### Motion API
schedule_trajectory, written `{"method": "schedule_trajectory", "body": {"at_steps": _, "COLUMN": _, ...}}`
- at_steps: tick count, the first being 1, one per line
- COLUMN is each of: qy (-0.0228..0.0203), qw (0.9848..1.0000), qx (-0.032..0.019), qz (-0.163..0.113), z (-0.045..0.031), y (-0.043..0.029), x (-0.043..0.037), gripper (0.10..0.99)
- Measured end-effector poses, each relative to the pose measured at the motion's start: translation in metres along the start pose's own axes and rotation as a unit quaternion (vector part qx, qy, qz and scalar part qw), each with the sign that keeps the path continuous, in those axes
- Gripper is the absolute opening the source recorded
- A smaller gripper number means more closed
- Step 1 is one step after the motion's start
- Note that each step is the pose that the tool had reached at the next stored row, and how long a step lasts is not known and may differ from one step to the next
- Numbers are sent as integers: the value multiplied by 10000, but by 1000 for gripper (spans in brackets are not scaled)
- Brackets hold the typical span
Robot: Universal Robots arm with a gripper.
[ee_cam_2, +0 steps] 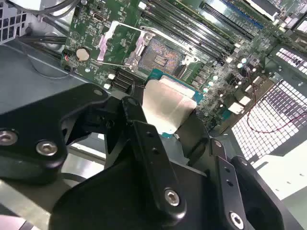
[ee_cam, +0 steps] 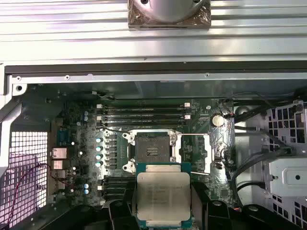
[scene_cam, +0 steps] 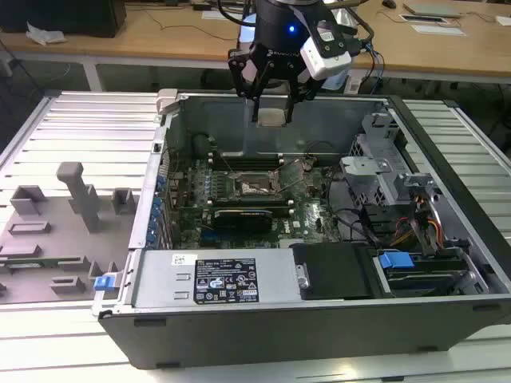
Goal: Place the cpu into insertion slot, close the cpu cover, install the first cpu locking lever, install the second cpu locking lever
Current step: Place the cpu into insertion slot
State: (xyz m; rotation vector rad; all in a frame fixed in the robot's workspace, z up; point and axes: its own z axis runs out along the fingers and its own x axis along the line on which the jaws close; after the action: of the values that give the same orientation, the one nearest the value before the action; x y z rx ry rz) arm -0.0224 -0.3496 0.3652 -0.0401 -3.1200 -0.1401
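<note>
My gripper point(scene_cam: 271, 108) hangs above the motherboard of the open computer case, shut on the cpu point(scene_cam: 271, 117). In both wrist views the cpu point(ee_cam: 163, 194) point(ee_cam_2: 165, 108) shows as a dull silver square on a green carrier edge, pinched between the black fingers point(ee_cam_2: 136, 120). The insertion slot point(ee_cam: 152, 148) point(scene_cam: 254, 186) point(ee_cam_2: 165, 53) lies bare on the green motherboard, below and clear of the chip. The cpu cover point(ee_cam: 200, 152) point(ee_cam_2: 112, 40) stands flipped open beside the socket. A thin wire lever point(ee_cam_2: 122, 64) sticks out near it.
Long memory slots point(ee_cam: 144, 112) run beside the socket. A black expansion card point(scene_cam: 243, 215) lies in front of it. The power supply point(scene_cam: 215, 279), drive cage point(scene_cam: 375, 171) and cables point(scene_cam: 423, 227) fill the case's front and right. A grey fixture tray point(scene_cam: 56, 231) sits outside at the exterior view's left.
</note>
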Motion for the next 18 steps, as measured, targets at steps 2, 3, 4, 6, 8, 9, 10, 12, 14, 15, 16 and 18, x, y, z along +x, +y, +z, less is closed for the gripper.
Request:
{"method": "schedule_trajectory", "body": {"at_steps": 2, "qy": 0, "qw": 10000, "qx": 0, "qz": 0, "z": 0, "y": 0, "x": 0, "gripper": 537}}
{"method": "schedule_trajectory", "body": {"at_steps": 3, "qy": 0, "qw": 10000, "qx": 0, "qz": 0, "z": 0, "y": 0, "x": 0, "gripper": 537}}
{"method": "schedule_trajectory", "body": {"at_steps": 4, "qy": 0, "qw": 10000, "qx": 0, "qz": 0, "z": 0, "y": 0, "x": 0, "gripper": 537}}
{"method": "schedule_trajectory", "body": {"at_steps": 6, "qy": 0, "qw": 10000, "qx": 0, "qz": 0, "z": 0, "y": 0, "x": 0, "gripper": 537}}
{"method": "schedule_trajectory", "body": {"at_steps": 8, "qy": 0, "qw": 10000, "qx": 1, "qz": 0, "z": 1, "y": 0, "x": 0, "gripper": 537}}
{"method": "schedule_trajectory", "body": {"at_steps": 9, "qy": 0, "qw": 10000, "qx": 0, "qz": 0, "z": 5, "y": 0, "x": 0, "gripper": 537}}
{"method": "schedule_trajectory", "body": {"at_steps": 10, "qy": 0, "qw": 10000, "qx": 0, "qz": 0, "z": 10, "y": -1, "x": 0, "gripper": 537}}
{"method": "schedule_trajectory", "body": {"at_steps": 12, "qy": 0, "qw": 10000, "qx": 0, "qz": 0, "z": 32, "y": -3, "x": -1, "gripper": 537}}
{"method": "schedule_trajectory", "body": {"at_steps": 14, "qy": 0, "qw": 10000, "qx": 0, "qz": -1, "z": 59, "y": -5, "x": -1, "gripper": 537}}
{"method": "schedule_trajectory", "body": {"at_steps": 15, "qy": 0, "qw": 10000, "qx": 0, "qz": -1, "z": 67, "y": -6, "x": -1, "gripper": 537}}
{"method": "schedule_trajectory", "body": {"at_steps": 16, "qy": 0, "qw": 10000, "qx": 0, "qz": 0, "z": 82, "y": -7, "x": 0, "gripper": 537}}
{"method": "schedule_trajectory", "body": {"at_steps": 18, "qy": -2, "qw": 10000, "qx": 0, "qz": 0, "z": 106, "y": -10, "x": 2, "gripper": 537}}
